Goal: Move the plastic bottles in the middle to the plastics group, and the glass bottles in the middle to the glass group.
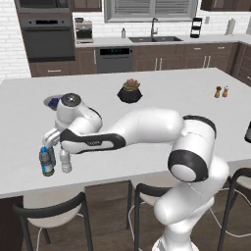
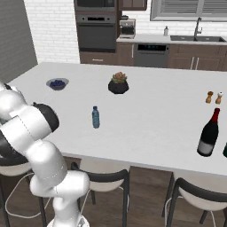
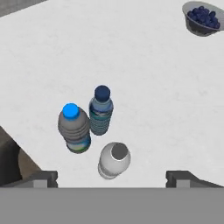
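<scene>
White kitchen counter (image 1: 147,93) carries three upright water bottles near its front left edge: the clear bottle (image 3: 113,160), the dark grey bottle (image 3: 74,128) and a blue bottle (image 3: 101,111), close together, long axes vertical. The fingers (image 3: 112,177) hang spread wide above the clear bottle, holding nothing. Another blue-tinted bottle (image 2: 95,117) stands upright mid-counter.

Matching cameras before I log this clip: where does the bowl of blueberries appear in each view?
Left base view: the bowl of blueberries is at middle left, partly behind the arm.
Right base view: the bowl is at upper left, left of the potted succulent.
Hand view: the bowl is in the top right corner.
Shared landmark: the white counter it stands on; the succulent is in both base views.
</scene>
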Motion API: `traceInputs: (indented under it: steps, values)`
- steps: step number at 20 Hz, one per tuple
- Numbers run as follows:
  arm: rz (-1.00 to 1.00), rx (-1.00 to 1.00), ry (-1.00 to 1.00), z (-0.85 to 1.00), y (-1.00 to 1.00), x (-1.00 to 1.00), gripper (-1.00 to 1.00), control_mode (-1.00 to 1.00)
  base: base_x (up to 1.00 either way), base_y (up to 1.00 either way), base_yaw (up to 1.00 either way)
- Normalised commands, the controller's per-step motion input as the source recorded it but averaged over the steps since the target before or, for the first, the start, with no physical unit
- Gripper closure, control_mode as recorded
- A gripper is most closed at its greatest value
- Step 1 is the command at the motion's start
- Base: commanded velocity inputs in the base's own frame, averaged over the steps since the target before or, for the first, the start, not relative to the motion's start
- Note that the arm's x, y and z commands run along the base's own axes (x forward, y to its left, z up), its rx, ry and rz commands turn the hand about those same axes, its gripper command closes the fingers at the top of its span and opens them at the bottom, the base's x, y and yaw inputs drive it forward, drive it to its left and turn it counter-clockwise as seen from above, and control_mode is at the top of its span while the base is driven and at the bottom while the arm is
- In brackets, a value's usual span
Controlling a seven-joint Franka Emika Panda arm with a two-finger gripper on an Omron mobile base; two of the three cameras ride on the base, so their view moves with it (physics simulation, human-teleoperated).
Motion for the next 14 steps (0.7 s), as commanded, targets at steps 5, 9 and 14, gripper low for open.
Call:
traceInputs:
  steps: [5,9,14]
  values:
    - [-0.21,0.02,0.0,0.33,-0.94,-0.03,-1.0,-1.0,0.0,0.0,0.0]
    - [-0.27,0.05,0.0,0.3,-1.0,0.0,-1.0,-1.0,0.0,0.0,0.0]
    - [-0.33,0.04,0.0,0.4,-0.92,0.06,-1.0,-1.0,0.0,0.0,0.0]
